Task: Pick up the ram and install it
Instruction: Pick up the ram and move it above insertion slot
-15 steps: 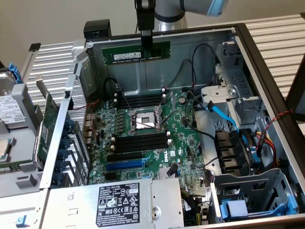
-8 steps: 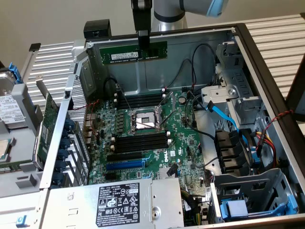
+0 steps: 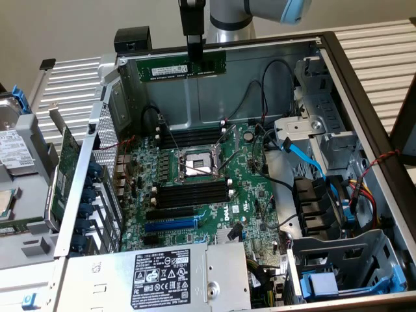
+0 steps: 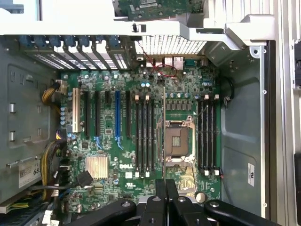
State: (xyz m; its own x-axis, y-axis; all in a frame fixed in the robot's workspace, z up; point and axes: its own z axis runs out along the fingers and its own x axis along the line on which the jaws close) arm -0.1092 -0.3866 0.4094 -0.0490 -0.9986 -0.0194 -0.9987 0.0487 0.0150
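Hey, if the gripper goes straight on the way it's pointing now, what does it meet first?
The ram that the gripper holds would probably land first on the edge of the CPU socket, beside the nearer memory slots; depth is unclear.

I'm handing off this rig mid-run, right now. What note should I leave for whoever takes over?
Gripper: shut on the ram, gripping its top edge near the middle.
Ram: held level in the air, by the far wall of the open case, above the motherboard.
Slots: look empty on both sides of the CPU socket.
Done: ram picked up.
Left: ram is not yet in a slot, so the install remains.
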